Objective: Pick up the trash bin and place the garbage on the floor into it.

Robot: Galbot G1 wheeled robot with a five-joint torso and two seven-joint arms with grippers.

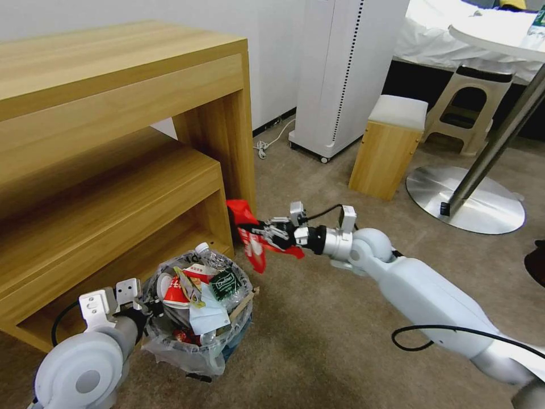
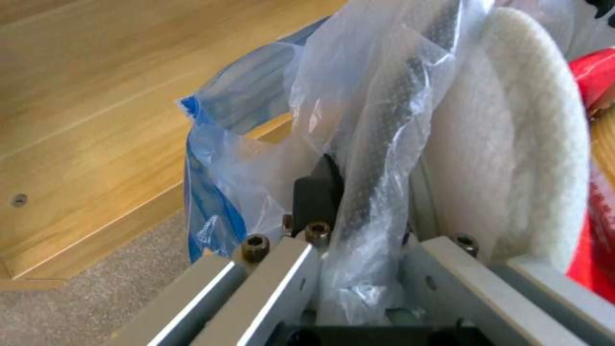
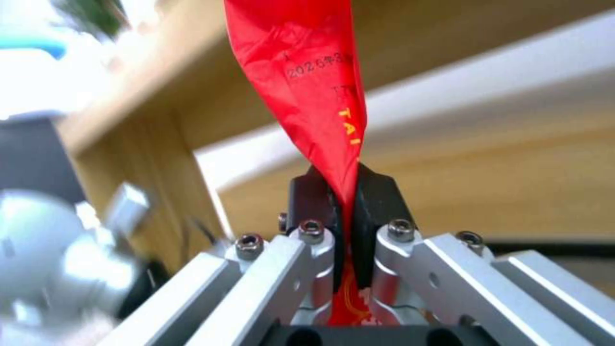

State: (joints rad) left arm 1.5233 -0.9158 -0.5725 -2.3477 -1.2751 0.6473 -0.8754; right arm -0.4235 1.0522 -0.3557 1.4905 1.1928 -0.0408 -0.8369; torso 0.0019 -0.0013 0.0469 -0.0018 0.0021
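The trash bin [image 1: 196,346], lined with a crinkly clear bag, hangs just above the floor [image 1: 323,341], packed with garbage: a red-white cup [image 1: 175,292], a small bottle [image 1: 207,253], a dark packet [image 1: 224,282], tissue and a wooden stick. My left gripper [image 1: 142,309] is shut on the bin's near rim; in the left wrist view the left gripper [image 2: 362,206] pinches the bag-covered rim [image 2: 384,120], beside a white slipper [image 2: 525,144]. My right gripper [image 1: 267,233] is shut on a red wrapper [image 1: 250,230], above and to the right of the bin. The right wrist view shows the wrapper [image 3: 307,86] clamped in the right gripper [image 3: 346,197].
A two-tier wooden desk [image 1: 113,142] stands right behind the bin. Farther back are a white appliance [image 1: 346,74] on casters with a cable, a wooden stool [image 1: 389,147], a plastic stool [image 1: 471,108] and a round metal table base [image 1: 465,199]. Open carpet lies at centre and right.
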